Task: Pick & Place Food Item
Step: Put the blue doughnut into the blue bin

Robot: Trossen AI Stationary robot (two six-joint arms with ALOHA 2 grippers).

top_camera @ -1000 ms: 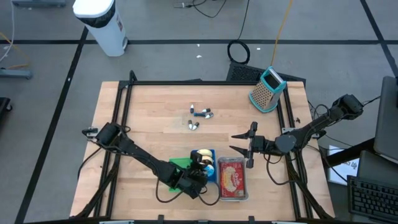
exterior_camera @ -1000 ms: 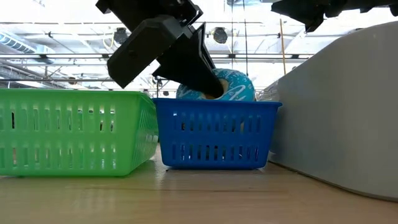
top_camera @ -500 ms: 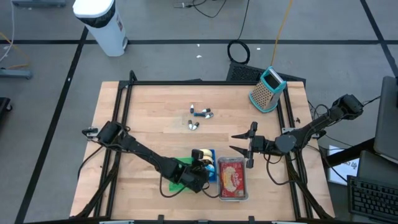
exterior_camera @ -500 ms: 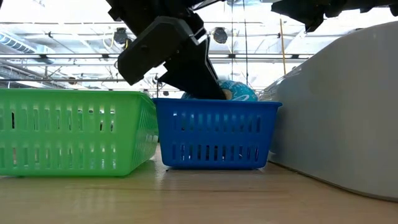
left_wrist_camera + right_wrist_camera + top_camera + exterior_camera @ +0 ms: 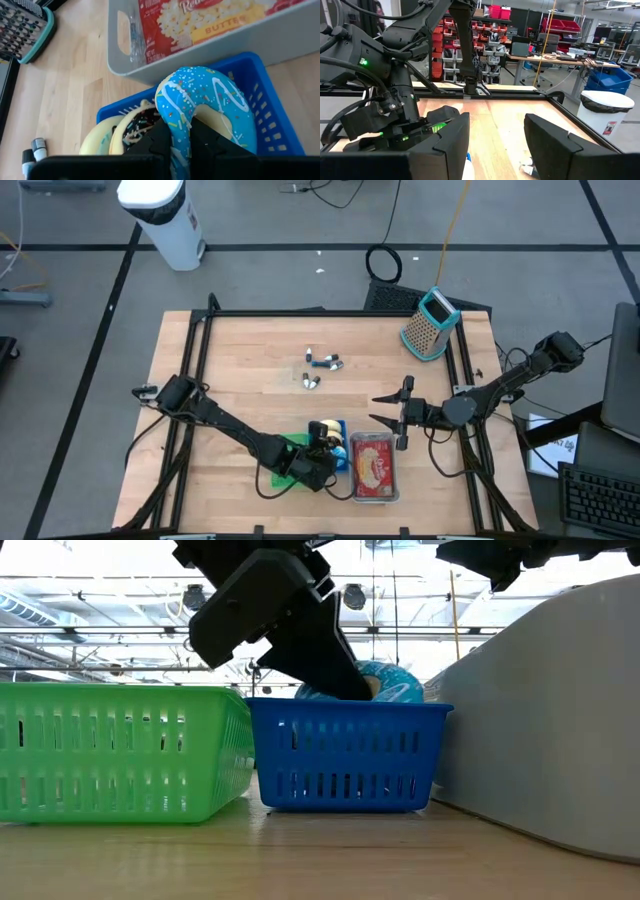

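Observation:
A blue-iced sprinkled doughnut (image 5: 200,97) stands on edge over the blue basket (image 5: 265,95), with my left gripper (image 5: 181,131) shut on it. In the low view the doughnut (image 5: 392,685) pokes above the blue basket's rim (image 5: 345,705). A chocolate doughnut (image 5: 137,125) and a yellow one (image 5: 97,142) lie in the same basket. The green basket (image 5: 120,750) stands beside it. My right gripper (image 5: 374,408) hangs open above the table, right of the grey bin (image 5: 373,467). My left gripper pinches the doughnut's ring (image 5: 175,117) on the side nearest the wrist. One finger (image 5: 159,137) is on the outer face and the other (image 5: 202,132) on the hole side. The fingers slant down from the table's left. Whether the upright doughnut touches the doughnuts below, I cannot tell.
The grey bin (image 5: 150,70) holding a popcorn box (image 5: 200,20) stands right against the blue basket. A grater (image 5: 430,323) sits at the far right corner, and small markers (image 5: 320,365) lie mid-table. Bare wood stretches across the table's left and far parts.
My left gripper has rolled and swung a little toward the table's right with the doughnut. The doughnut sits slightly lower over the blue basket than a second ago and is still held.

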